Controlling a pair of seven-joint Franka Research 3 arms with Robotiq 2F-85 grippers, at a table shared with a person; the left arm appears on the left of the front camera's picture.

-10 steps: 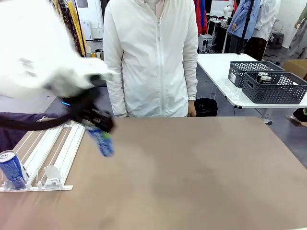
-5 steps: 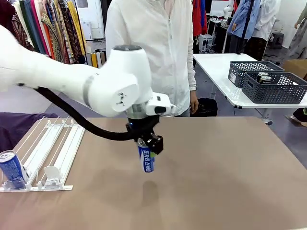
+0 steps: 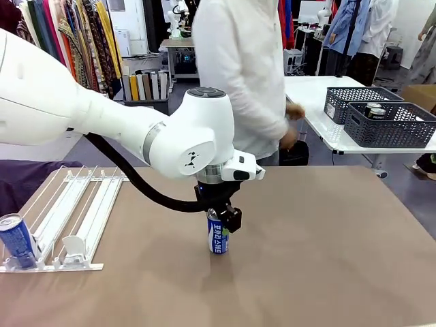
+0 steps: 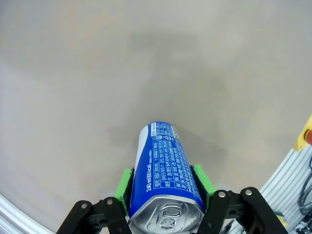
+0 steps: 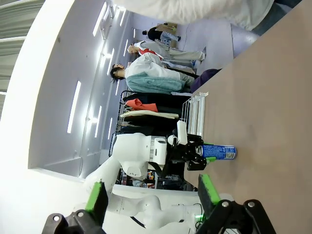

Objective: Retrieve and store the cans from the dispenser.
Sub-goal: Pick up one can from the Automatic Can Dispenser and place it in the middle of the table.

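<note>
My left gripper [image 3: 221, 218] is shut on a blue can [image 3: 217, 236] with white lettering, held upright near the middle of the brown table. Its base is at the table top; I cannot tell whether it touches. In the left wrist view the green pads [image 4: 126, 187] press both sides of this can [image 4: 163, 170], just below its silver top. A second blue can [image 3: 17, 240] stands at the front lip of the white dispenser [image 3: 82, 204] at the left. My right gripper [image 5: 152, 195] is open with nothing between its fingers, and its view looks across at the held can [image 5: 218, 151].
A person in a white jacket [image 3: 242, 75] stands at the far edge, turned toward the right. Two dark grey baskets [image 3: 398, 129] sit on a white side table at the back right, with can tops [image 3: 374, 109] showing in them. Bare table surface lies right of the held can.
My left arm swung from the dispenser to the table's middle with the blue can, which went from tilted to upright and lower. The person shifted right and turned sideways.
</note>
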